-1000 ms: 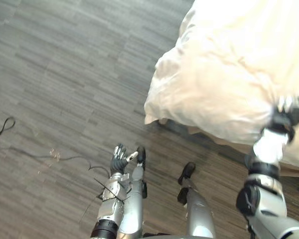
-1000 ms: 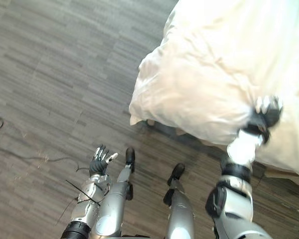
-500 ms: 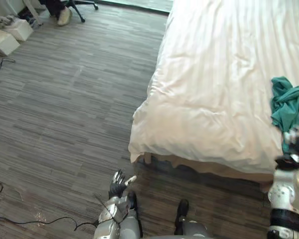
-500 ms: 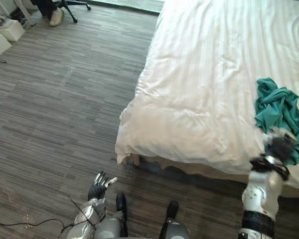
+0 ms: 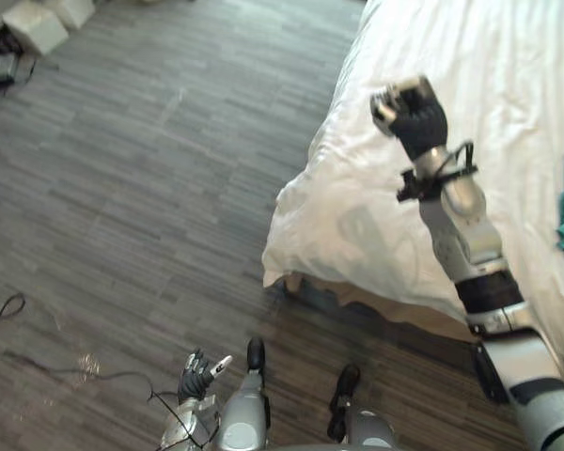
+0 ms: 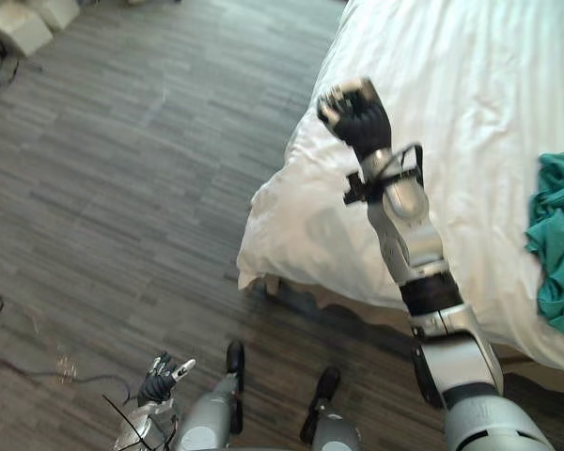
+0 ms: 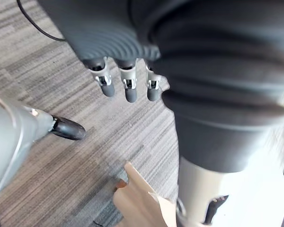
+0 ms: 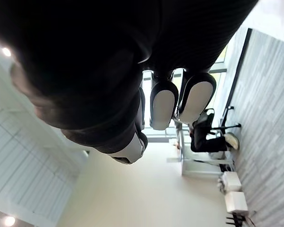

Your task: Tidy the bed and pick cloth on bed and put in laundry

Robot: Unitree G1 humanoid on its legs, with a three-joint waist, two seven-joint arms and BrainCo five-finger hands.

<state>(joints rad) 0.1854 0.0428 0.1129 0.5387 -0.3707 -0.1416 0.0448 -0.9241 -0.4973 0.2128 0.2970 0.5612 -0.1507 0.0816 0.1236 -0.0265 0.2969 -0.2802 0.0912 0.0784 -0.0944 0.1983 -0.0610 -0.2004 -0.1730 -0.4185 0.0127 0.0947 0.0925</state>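
**Reach runs up and leftward across the frame**

The crumpled teal cloth (image 6: 556,242) lies on the white-sheeted bed (image 6: 479,66) at the frame's right edge, its long axis up-down, right of my clenched, empty right hand (image 6: 355,111). I judge that hand nearer. My left hand (image 5: 197,376) hangs relaxed, lower left, above the grey plank floor (image 5: 122,188).

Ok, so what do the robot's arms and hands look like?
Silver-grey arms with dark bands at the joints. The right hand and left hand have dark ribbed covers over back and wrist; the fingers are silver with dark tips.
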